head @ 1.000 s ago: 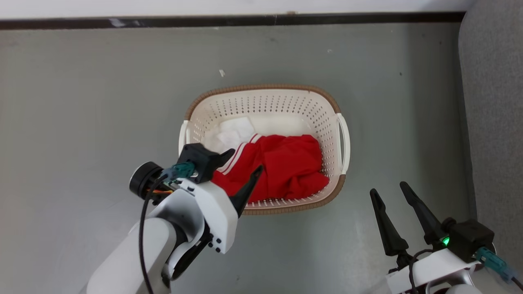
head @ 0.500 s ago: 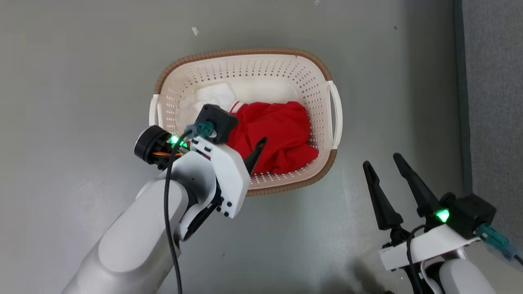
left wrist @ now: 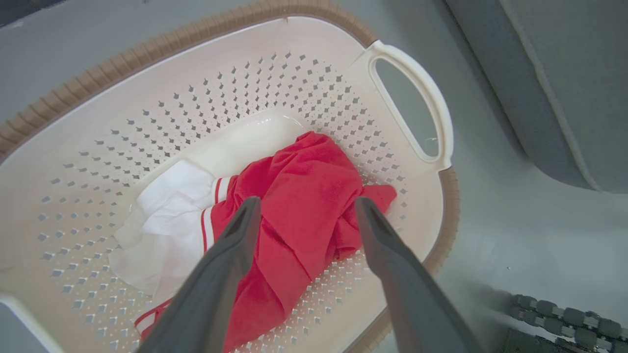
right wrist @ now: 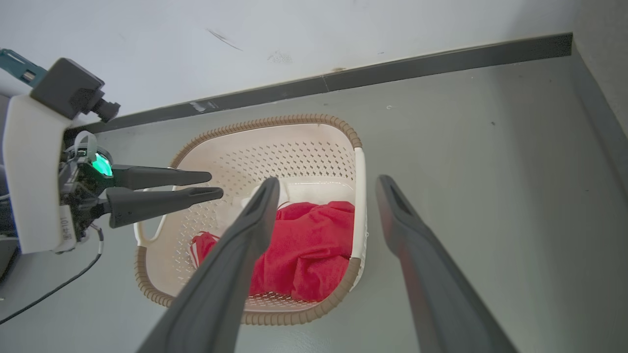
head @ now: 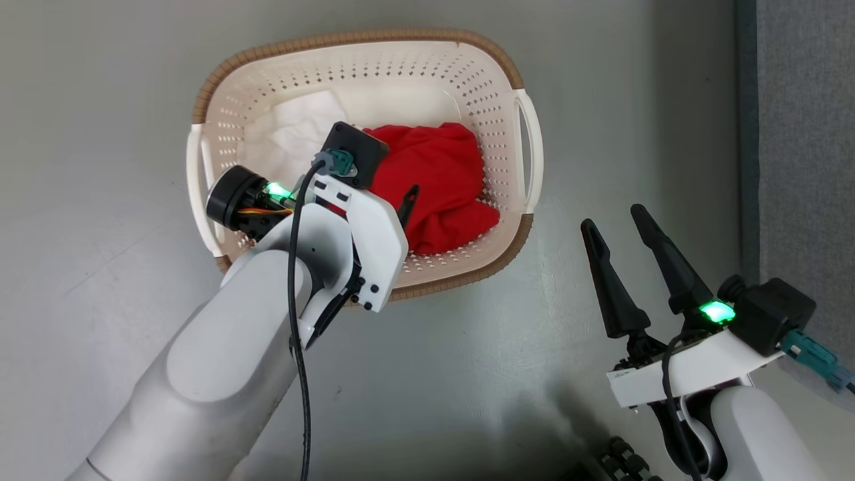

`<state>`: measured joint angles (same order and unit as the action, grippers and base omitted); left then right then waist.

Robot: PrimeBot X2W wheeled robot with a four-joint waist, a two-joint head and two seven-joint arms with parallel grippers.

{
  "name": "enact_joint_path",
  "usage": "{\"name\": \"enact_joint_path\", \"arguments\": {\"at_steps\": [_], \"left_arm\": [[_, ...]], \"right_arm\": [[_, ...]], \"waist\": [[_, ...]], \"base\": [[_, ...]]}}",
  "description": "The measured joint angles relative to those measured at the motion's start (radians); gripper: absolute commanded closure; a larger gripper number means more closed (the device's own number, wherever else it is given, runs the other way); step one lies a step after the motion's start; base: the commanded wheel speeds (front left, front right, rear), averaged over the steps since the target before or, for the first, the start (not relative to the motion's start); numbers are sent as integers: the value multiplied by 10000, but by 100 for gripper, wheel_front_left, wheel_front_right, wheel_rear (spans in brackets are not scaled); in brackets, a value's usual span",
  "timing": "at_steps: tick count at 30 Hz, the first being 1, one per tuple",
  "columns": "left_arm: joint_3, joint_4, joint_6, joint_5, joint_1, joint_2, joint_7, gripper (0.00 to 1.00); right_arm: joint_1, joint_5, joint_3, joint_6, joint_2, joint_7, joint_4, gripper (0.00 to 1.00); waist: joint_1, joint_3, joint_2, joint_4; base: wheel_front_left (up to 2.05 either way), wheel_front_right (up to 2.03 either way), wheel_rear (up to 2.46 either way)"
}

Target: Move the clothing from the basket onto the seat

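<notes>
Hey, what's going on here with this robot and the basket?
The robot's left gripper hangs open over the basket, aimed at the red clothing inside; nothing is gripped yet. A white cloth lies beside the red pile. The right gripper hovers open above the floor, near the grey seat.

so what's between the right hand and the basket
just bare grey floor; the head view shows the right hand standing apart from the basket, with nothing lying in the gap
</notes>
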<state>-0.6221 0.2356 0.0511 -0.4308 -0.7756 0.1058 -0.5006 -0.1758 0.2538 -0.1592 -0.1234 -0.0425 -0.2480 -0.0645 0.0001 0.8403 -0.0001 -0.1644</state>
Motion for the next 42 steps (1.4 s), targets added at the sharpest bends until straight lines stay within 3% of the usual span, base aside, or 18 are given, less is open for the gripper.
{"name": "enact_joint_path", "arguments": {"at_steps": [17, 42], "left_arm": [[-107, 811, 428, 550, -683, 21, -447, 0], [364, 1603, 709, 648, -980, 842, -529, 0]], "right_arm": [[-628, 656, -516, 0, 2, -2, -6, 0], [-1003, 1258, -989, 0, 8, -17, -4, 0]], "waist": [[0, 973, 0, -755], [0, 1982, 0, -1947]], "base": [[0, 0, 0], [0, 0, 0]]}}
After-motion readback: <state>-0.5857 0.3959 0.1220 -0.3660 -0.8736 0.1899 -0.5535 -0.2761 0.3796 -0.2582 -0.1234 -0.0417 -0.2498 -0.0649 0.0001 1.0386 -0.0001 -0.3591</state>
